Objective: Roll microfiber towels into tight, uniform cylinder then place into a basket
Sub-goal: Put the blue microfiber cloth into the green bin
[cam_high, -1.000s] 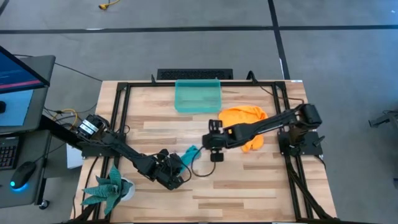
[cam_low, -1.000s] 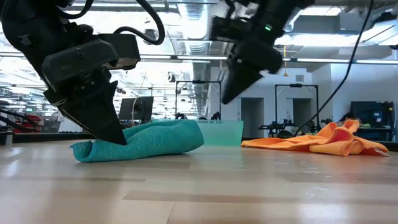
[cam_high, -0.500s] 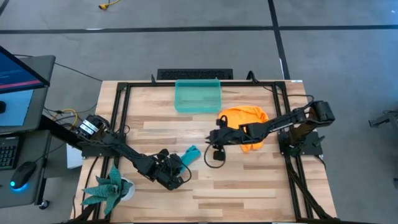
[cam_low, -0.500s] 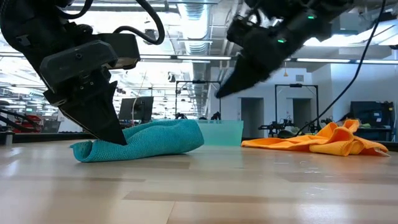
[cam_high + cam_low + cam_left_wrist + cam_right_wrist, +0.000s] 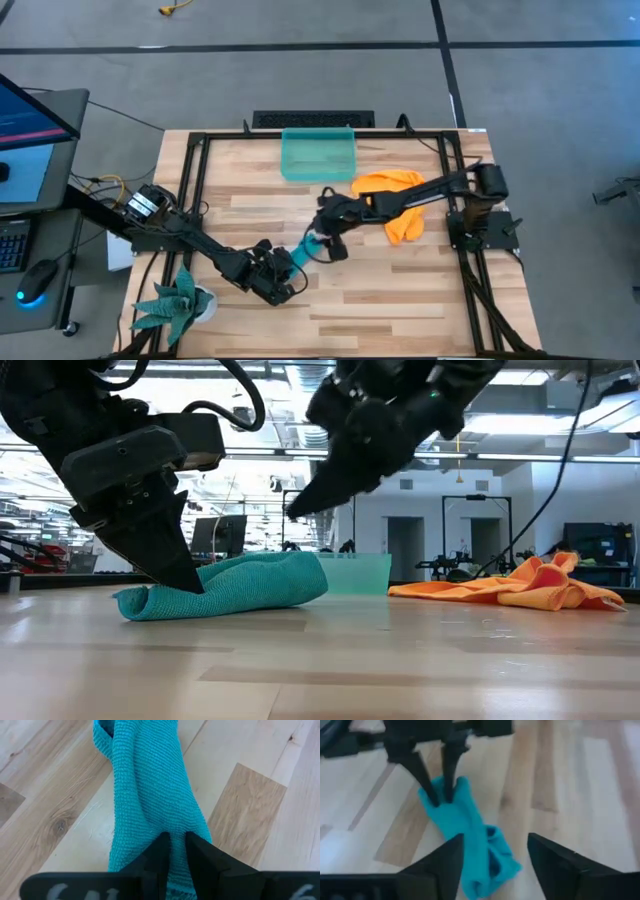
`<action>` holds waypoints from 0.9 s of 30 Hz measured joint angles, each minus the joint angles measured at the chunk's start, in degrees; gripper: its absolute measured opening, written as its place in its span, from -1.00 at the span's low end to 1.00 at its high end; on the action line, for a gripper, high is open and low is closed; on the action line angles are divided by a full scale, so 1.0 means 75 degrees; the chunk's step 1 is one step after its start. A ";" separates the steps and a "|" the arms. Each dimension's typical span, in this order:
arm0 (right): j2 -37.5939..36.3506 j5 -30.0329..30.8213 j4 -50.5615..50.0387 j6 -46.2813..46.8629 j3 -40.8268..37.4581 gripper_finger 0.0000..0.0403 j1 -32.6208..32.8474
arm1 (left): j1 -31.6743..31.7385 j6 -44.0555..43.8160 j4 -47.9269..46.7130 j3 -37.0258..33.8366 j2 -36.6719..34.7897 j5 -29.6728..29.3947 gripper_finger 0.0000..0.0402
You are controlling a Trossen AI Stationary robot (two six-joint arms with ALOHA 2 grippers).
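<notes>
The left gripper [image 5: 172,851] has its fingers [image 5: 159,855] pinched narrow on the near end of the teal towel [image 5: 145,795], which lies loosely rolled on the wooden table [image 5: 400,290] toward the near left. The right gripper [image 5: 492,857] hangs just above the towel's far end with its fingers [image 5: 447,862] spread wide, not touching the cloth. To the right, well apart, the orange towel [image 5: 400,200] sits crumpled under the right arm. The basket [image 5: 318,155] stands at the table's far edge. A potted plant [image 5: 178,300] occupies the near left corner.
</notes>
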 joint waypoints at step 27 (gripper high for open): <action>0.2715 -0.0951 -0.2614 0.0055 0.2492 -0.41 0.0096 | -0.0052 0.1001 -0.0047 0.0000 0.0006 -0.0320 -0.71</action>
